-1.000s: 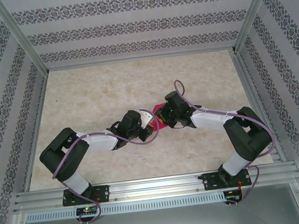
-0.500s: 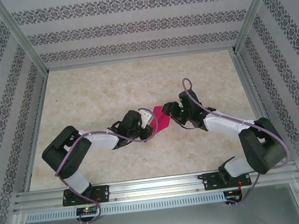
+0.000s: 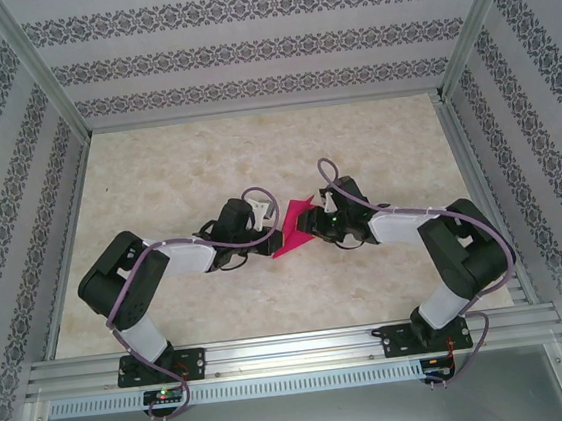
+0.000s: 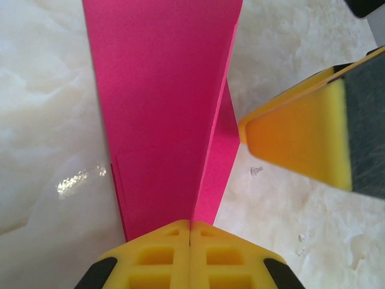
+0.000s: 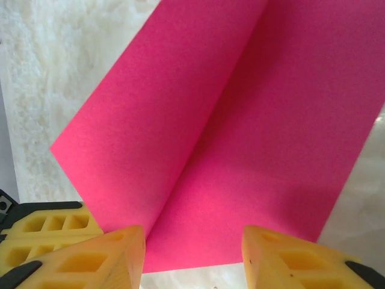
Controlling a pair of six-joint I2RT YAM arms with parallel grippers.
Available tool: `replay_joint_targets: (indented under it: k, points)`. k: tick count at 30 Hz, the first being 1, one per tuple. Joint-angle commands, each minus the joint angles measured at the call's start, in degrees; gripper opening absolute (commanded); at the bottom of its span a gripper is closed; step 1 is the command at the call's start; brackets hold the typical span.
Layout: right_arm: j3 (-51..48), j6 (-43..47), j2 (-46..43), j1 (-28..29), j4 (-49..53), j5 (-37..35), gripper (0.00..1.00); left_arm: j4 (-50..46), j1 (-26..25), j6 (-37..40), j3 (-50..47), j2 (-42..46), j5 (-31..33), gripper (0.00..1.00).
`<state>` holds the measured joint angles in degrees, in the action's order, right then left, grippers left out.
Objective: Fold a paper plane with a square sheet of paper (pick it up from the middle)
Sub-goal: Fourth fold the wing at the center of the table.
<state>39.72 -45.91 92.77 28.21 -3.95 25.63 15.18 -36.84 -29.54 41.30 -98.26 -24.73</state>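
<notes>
The paper plane is a magenta-pink folded sheet with a centre crease, lying pointed at mid-table between the two arms. My left gripper is shut on its near end; in the left wrist view the yellow fingertips meet on the crease and the paper fans away in two flaps. My right gripper stands open at the paper's other side. In the right wrist view its fingers straddle the paper's lower edge without touching it. One right finger shows beside the paper in the left wrist view.
The marbled beige tabletop lies open around the paper. Patterned walls and an aluminium frame enclose the workspace. The left gripper's yellow finger sits close to my right gripper's left fingertip.
The left gripper closed on the paper and swung toward the back. The right gripper let go, opened, pulled away to the right, then came back beside the paper.
</notes>
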Motion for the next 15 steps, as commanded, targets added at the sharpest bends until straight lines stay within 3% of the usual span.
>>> replay_joint_targets:
  k: [1, 15]
  points:
    - [3.21, 2.72, 1.71, 0.88, -2.76, 2.13, 0.46, 2.88, 0.97, -3.53, -0.12, -1.46, -2.83, 0.01]
    - [7.27, 3.36, 7.49, 1.06, -1.4, 1.46, 0.43, 4.42, 3.13, -7.72, -0.59, -3.41, -5.22, 0.01]
